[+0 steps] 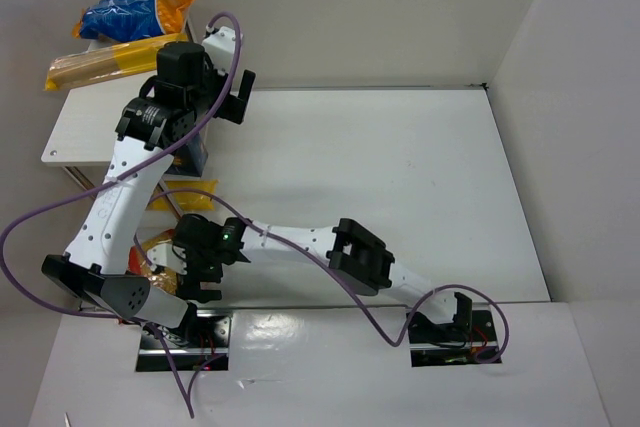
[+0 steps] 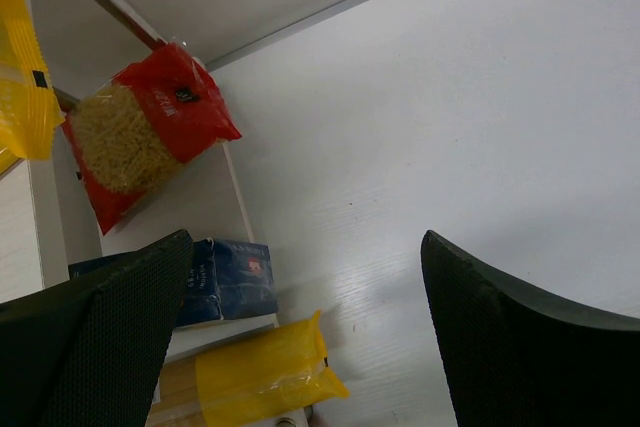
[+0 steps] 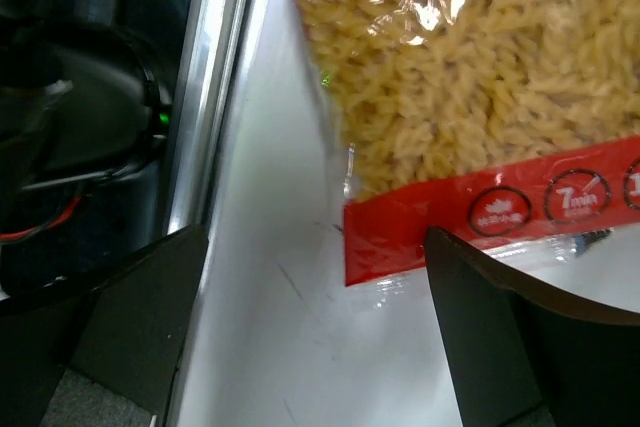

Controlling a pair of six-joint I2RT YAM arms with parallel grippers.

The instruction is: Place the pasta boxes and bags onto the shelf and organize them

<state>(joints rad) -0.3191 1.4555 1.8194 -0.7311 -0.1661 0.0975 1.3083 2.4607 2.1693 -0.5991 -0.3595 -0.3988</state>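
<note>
The fusilli bag [image 3: 470, 77] was found lying just ahead of the nearer right gripper [image 3: 318, 277], which was spread wide and empty.

White arms [image 1: 112, 205] carry black joints [image 1: 185, 69] and looping purple cables [image 1: 239, 47].

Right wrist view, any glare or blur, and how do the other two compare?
Right wrist: glare spots on the clear pasta bag, close-up slightly soft. Left wrist: even light, red pasta pack sharp. Top external: bright reflection on the glossy surface near the bottom edge.
</note>
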